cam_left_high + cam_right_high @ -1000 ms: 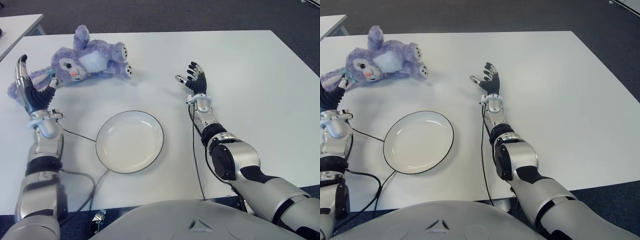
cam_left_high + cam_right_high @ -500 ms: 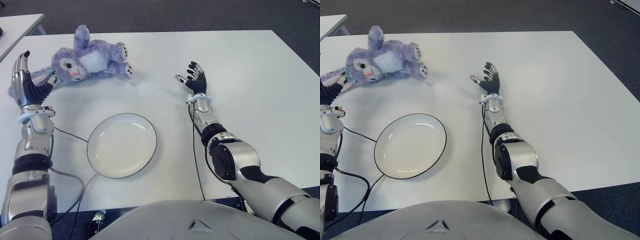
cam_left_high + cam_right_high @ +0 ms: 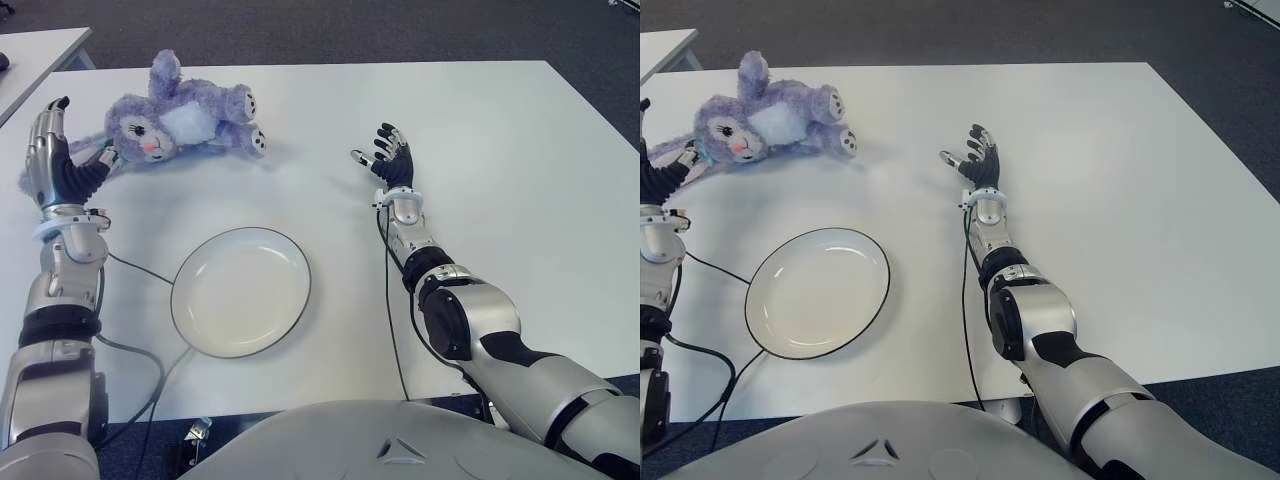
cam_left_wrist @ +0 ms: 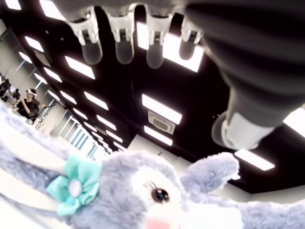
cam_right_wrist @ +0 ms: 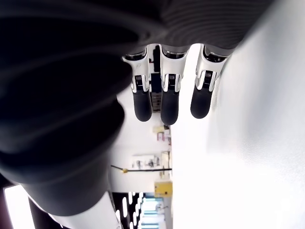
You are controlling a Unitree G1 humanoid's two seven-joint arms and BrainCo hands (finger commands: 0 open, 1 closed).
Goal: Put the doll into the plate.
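A purple plush bunny doll with a white belly and a teal bow lies on its back at the far left of the white table. My left hand is open just left of the doll's head, its thumb close to the teal bow; I cannot tell whether they touch. The left wrist view shows the doll's face close below the spread fingers. A white plate with a dark rim sits empty near the table's front, left of centre. My right hand is open right of the doll and holds nothing.
A black cable runs from my left wrist past the plate's left rim and over the table's front edge. Another cable follows my right forearm. A second table's corner shows at the far left.
My left hand has turned a little and shifted slightly, staying beside the doll's head. The plate has slid left. The right hand and the doll have stayed where they were.
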